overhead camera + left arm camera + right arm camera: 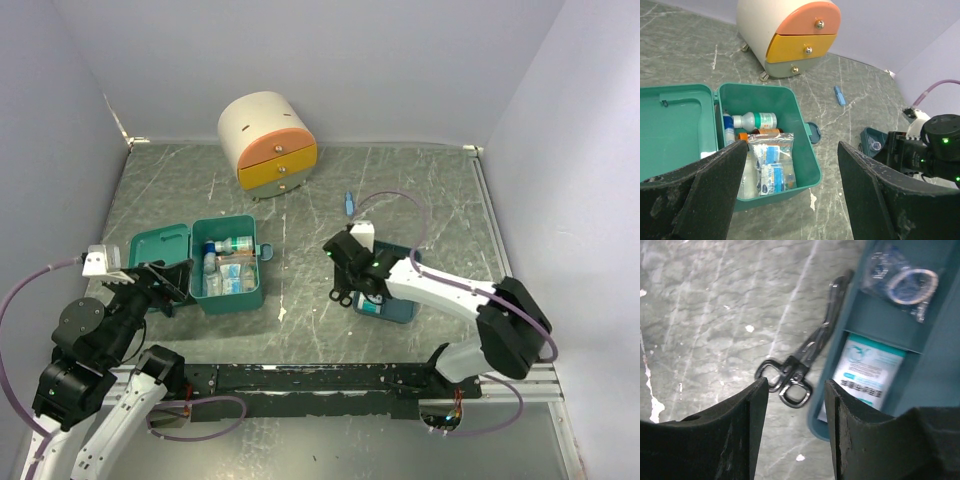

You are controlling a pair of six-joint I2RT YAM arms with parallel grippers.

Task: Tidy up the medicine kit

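Over on the left of the grey marbled table (420,190), the teal-green plastic medicine kit (228,303) sits lid-open, part-filled. Right of it is the flat dark-blue divided tray (405,312), and black metal scissors (805,357) lie just beside its wall. The right gripper (794,390) hangs above the handles, part-open and empty. The left gripper (792,147) gapes wide, empty, by the kit. Looks like a scissors pickup: drop, pinch the handles, clear the tray.

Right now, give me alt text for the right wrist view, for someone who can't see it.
The open right gripper hovers over black scissors lying on the grey marbled table, beside a dark-blue tray. The tray holds a white-and-teal packet and a clear bag.
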